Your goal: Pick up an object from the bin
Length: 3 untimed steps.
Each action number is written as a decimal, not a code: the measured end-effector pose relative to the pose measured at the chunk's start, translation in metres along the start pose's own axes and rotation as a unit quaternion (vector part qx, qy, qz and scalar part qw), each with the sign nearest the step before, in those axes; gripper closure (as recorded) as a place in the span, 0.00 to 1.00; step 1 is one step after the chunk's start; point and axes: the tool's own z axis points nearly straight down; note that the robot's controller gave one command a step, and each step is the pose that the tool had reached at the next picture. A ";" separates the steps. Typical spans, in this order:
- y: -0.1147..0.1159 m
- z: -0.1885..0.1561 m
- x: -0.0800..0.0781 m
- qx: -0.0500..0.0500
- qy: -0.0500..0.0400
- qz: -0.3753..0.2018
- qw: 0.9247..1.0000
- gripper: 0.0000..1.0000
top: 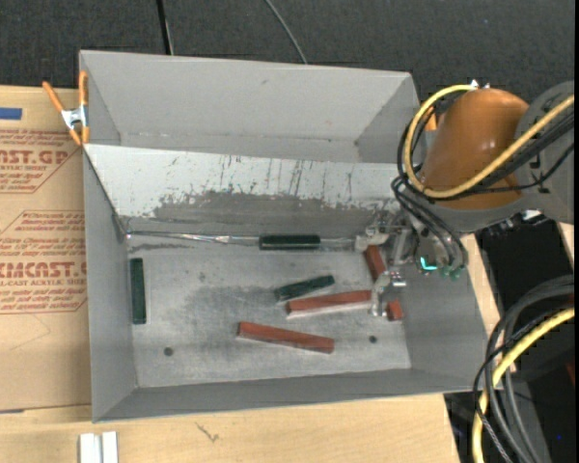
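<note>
A single camera covers the scene. It sits above the grey metal bin [241,104] and looks down into it, tipped somewhat to one side rather than straight overhead, so the far wall spreads broad and sloping across the upper part of the picture while the near wall shrinks to a narrow strip low down. The bin's floor lies around the middle of the frame. The camera is near enough that the bin takes up most of the picture. The arm [473,143] comes in from the right edge, which cuts off its upper part
</note>
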 end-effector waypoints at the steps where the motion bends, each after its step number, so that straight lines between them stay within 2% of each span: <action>1: 0.000 -0.004 -0.002 0.000 -0.004 0.000 1.000 0.00; 2: 0.011 0.086 -0.043 -0.001 -0.015 0.007 1.000 1.00; 3: 0.009 0.089 -0.042 0.001 -0.017 0.007 1.000 0.00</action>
